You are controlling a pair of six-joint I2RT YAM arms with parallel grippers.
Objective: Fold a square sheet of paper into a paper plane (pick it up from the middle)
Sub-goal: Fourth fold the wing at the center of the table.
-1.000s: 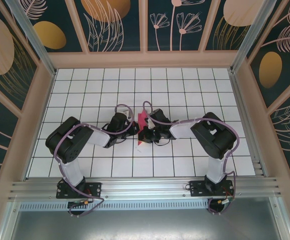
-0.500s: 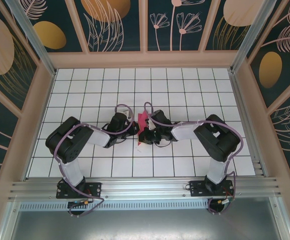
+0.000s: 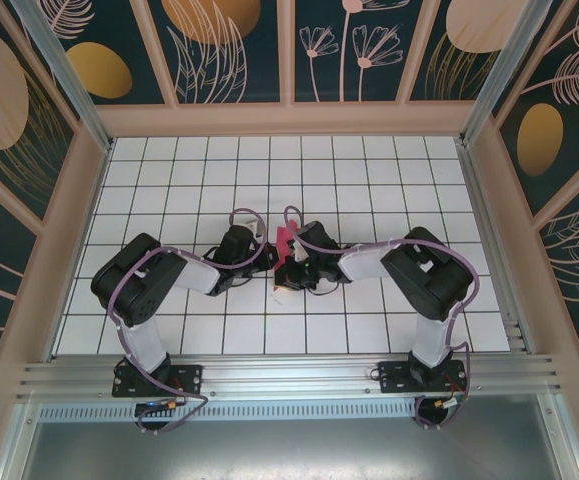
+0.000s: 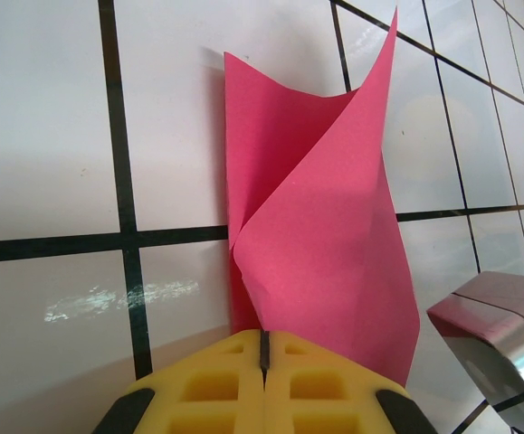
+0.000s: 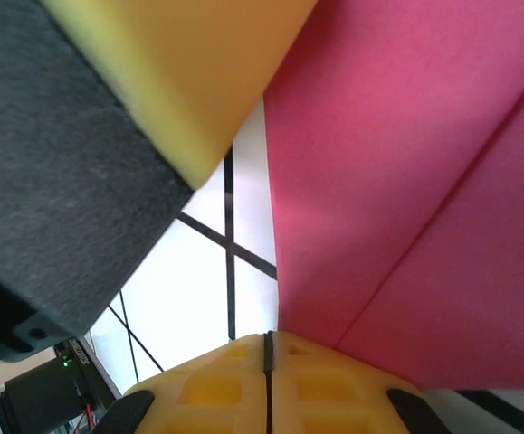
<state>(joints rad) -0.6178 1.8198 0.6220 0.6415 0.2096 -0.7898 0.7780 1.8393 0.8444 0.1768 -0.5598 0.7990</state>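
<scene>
The square sheet of paper [image 4: 325, 226], partly folded and curling upright, is near the middle of the table [image 3: 169, 170], far from every edge. My left pincer [image 4: 264, 348] pinches its left edge and my right pincer [image 5: 267, 348] pinches its near end, probably to steady it for creasing.

My left arm [image 3: 159, 280] folds at the elbow and reaches toward 3 o'clock; my right arm [image 3: 419, 270] mirrors it toward 9 o'clock; left pincer [image 4: 264, 339] and right pincer [image 5: 267, 342] both squeezed tight on the pink paper [image 4: 325, 235].
</scene>
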